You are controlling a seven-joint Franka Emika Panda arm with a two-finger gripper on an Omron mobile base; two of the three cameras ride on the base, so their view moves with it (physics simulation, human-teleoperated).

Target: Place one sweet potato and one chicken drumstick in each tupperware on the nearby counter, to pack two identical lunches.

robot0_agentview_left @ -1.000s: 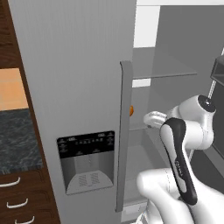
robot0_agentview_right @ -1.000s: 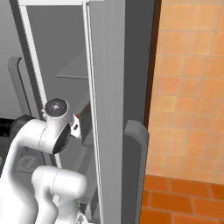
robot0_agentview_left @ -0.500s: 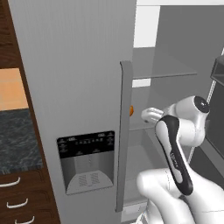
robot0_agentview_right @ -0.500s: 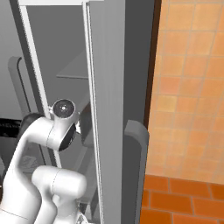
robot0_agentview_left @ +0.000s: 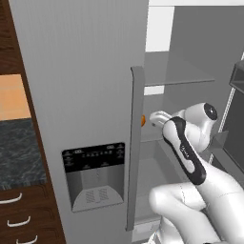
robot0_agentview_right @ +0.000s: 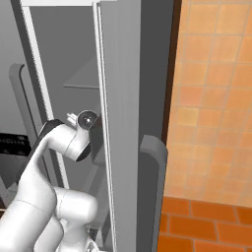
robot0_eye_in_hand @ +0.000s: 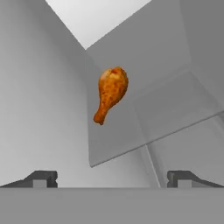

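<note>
A glossy orange-brown chicken drumstick [robot0_eye_in_hand: 110,92] lies on a grey fridge shelf [robot0_eye_in_hand: 175,109], straight ahead of my gripper [robot0_eye_in_hand: 113,178] in the hand view. The gripper is open, its two dark fingertips [robot0_eye_in_hand: 43,177] set wide apart with nothing between them, still short of the drumstick. In the left base view a sliver of the drumstick [robot0_agentview_left: 143,120] peeks out behind the fridge door's edge, with my wrist [robot0_agentview_left: 159,116] just right of it. The sweet potato and the tupperware are out of view. A patch of the dark marbled counter [robot0_agentview_left: 19,152] shows at the far left.
The closed grey fridge door [robot0_agentview_left: 90,95] with its tall handle [robot0_agentview_left: 136,143] and dispenser panel [robot0_agentview_left: 93,174] stands left of the arm. The open door [robot0_agentview_right: 123,123] rises to the arm's right. An upper shelf [robot0_agentview_left: 176,71] spans the fridge. Wood drawers [robot0_agentview_left: 14,221] sit under the counter.
The arm has reached a little further into the fridge, its wrist drifting towards the drumstick. The gripper has stayed open.
</note>
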